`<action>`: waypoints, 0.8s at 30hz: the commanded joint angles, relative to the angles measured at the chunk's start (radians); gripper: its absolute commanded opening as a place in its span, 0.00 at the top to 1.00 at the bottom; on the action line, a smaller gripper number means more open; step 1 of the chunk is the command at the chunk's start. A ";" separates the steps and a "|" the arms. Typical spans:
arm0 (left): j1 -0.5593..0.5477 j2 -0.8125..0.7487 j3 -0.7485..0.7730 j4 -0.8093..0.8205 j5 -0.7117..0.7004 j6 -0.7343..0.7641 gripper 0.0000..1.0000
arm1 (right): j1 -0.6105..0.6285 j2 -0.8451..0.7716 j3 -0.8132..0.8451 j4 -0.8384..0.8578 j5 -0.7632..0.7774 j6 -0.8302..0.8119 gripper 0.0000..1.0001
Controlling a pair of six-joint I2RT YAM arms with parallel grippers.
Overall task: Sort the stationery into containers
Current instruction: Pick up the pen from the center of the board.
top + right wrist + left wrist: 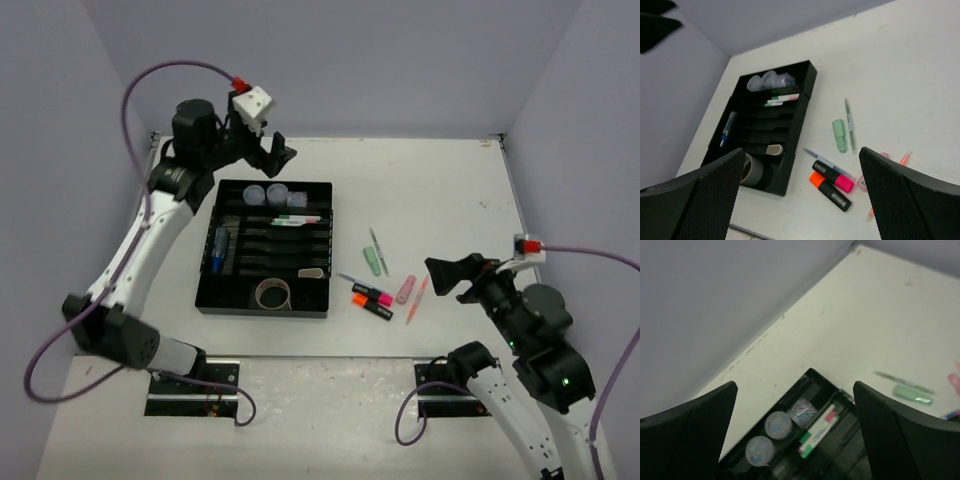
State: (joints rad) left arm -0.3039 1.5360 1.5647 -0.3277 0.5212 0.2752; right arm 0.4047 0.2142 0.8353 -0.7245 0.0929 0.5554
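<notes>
The black organiser tray (264, 312) holds three clear tubs (276, 192), green-and-red markers (295, 220), a blue-capped tube (219, 250), a grey tape roll (272, 293) and a small white item (311, 272). On the table to its right lie a green pen (376, 244), a green highlighter (372, 263), a blue pen (351, 280), pink (372, 294) and orange (371, 307) highlighters, a pale pink item (405, 289) and a thin orange pen (417, 300). My left gripper (280, 152) hangs open and empty above the tray's far end (810, 374). My right gripper (445, 272) is open and empty, right of the loose items (832, 176).
Purple walls close in the table at the back and both sides. The table's near edge, with the arm bases (190, 385), runs below the tray. The left arm's links pass along the tray's left side.
</notes>
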 commanded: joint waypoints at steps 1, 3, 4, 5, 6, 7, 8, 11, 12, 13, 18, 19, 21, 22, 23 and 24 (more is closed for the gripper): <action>-0.003 -0.278 -0.209 0.052 -0.244 -0.549 0.00 | 0.002 0.259 -0.002 0.082 -0.150 0.009 0.02; 0.003 -0.378 -0.322 0.029 -0.204 -0.644 0.00 | 0.002 0.366 -0.014 0.126 -0.105 0.001 0.03; 0.004 -0.421 -0.358 0.026 -0.154 -0.659 0.00 | 0.002 0.413 -0.022 0.148 -0.071 0.000 0.04; 0.006 -0.459 -0.388 0.028 -0.116 -0.671 0.00 | 0.002 0.455 -0.028 0.165 -0.042 -0.003 0.04; 0.006 -0.497 -0.415 0.032 -0.094 -0.685 0.00 | 0.002 0.503 -0.028 0.185 -0.016 -0.016 0.04; 0.006 -0.541 -0.445 0.036 -0.076 -0.704 0.00 | 0.002 0.561 -0.028 0.209 0.010 -0.035 0.04; 0.006 -0.586 -0.476 0.041 -0.058 -0.723 0.00 | 0.002 0.617 -0.028 0.233 0.037 -0.053 0.05; 0.007 -0.657 -0.575 0.080 -0.007 -0.745 0.00 | 0.000 0.765 0.006 0.258 0.066 -0.093 0.13; 0.007 -0.684 -0.624 0.094 0.012 -0.740 0.00 | 0.000 0.838 0.032 0.261 0.070 -0.107 0.21; 0.008 -0.710 -0.663 0.098 0.021 -0.727 0.00 | 0.000 0.904 0.055 0.263 0.071 -0.118 0.29; 0.006 -0.807 -0.718 -0.021 -0.202 -0.585 0.00 | 0.000 1.138 0.102 0.293 0.054 -0.152 0.50; 0.006 -0.813 -0.728 -0.028 -0.250 -0.575 0.00 | 0.000 1.152 0.104 0.298 0.051 -0.158 0.51; 0.008 -0.848 -0.758 -0.058 -0.332 -0.558 0.00 | 0.005 1.249 0.134 0.300 0.021 -0.168 0.54; 0.008 -0.857 -0.775 -0.057 -0.343 -0.551 0.00 | 0.010 1.279 0.151 0.297 0.023 -0.169 0.55; 0.008 -0.864 -0.795 -0.052 -0.348 -0.545 0.00 | 0.016 1.309 0.167 0.295 0.030 -0.169 0.55; 0.008 -0.866 -0.809 -0.047 -0.341 -0.541 0.00 | 0.020 1.326 0.177 0.297 0.037 -0.172 0.55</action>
State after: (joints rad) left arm -0.3012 0.6932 0.8072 -0.3531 0.2827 -0.3226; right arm 0.4079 1.4736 0.9265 -0.4639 0.1143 0.4187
